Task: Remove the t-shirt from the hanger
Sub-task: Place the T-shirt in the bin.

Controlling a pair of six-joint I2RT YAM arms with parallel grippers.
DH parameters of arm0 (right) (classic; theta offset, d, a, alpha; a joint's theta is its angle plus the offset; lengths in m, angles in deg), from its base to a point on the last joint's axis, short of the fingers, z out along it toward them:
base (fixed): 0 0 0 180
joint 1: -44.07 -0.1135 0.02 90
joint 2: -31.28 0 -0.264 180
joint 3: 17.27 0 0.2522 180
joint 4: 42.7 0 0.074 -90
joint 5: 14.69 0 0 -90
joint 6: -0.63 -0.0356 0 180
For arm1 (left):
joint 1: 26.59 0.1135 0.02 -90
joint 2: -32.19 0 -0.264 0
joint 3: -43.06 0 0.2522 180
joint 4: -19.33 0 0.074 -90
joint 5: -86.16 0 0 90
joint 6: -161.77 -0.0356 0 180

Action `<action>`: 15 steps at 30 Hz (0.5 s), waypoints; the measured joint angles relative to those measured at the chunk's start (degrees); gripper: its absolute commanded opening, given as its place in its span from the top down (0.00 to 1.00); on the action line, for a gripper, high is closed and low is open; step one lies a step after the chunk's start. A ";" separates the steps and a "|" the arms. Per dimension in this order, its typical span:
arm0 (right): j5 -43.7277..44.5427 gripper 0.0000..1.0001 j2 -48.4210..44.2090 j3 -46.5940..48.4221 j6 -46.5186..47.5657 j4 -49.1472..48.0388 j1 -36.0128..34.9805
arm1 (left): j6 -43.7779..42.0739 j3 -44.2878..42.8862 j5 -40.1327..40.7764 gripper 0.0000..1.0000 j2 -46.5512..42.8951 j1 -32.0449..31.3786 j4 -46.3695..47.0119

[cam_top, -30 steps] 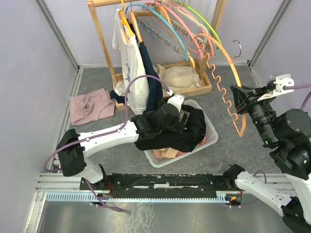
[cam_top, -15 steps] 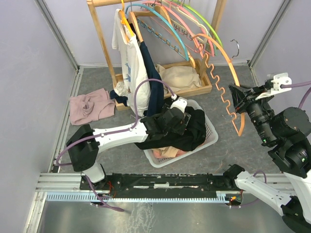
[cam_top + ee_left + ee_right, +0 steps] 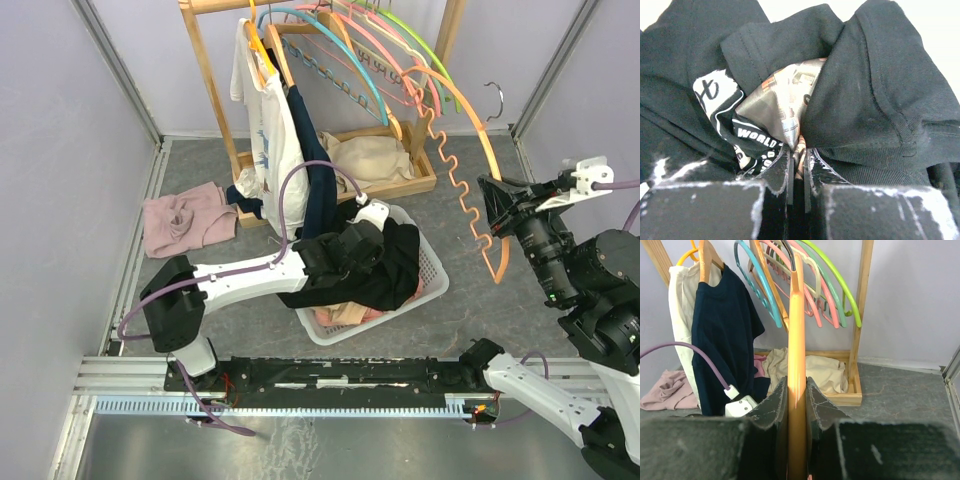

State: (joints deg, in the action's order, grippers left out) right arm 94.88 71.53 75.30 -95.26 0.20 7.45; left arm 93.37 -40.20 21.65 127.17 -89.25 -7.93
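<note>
The black t-shirt [image 3: 396, 268] hides most of the basket [image 3: 437, 283], perhaps pink clothes [image 3: 350, 316] beneath.

I see a black t-shirt [image 3: 880, 100] with a white-lettered print, an orange hanger [image 3: 796, 365], a white basket [image 3: 432, 272], a navy shirt [image 3: 722, 330] and a pink cloth [image 3: 185, 220].

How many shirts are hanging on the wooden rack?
2: a white shirt at the left end of the rack, and a navy shirt right beside it. More could be hidden behind them.
</note>
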 measured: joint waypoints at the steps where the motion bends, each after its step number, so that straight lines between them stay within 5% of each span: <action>1: 0.00 0.99 -0.22 0.00 0.00 0.00 0.00 | -0.52 -1.01 0.24 0.97 -0.13 -0.33 -1.14; 15: 0.26 0.99 -2.34 -0.31 -0.24 0.07 0.00 | -15.50 -33.33 11.56 0.97 -4.94 -9.46 -10.49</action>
State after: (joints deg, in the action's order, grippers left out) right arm 95.14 69.19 74.99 -95.50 0.27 7.45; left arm 77.88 -73.53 33.22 122.23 -98.71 -18.42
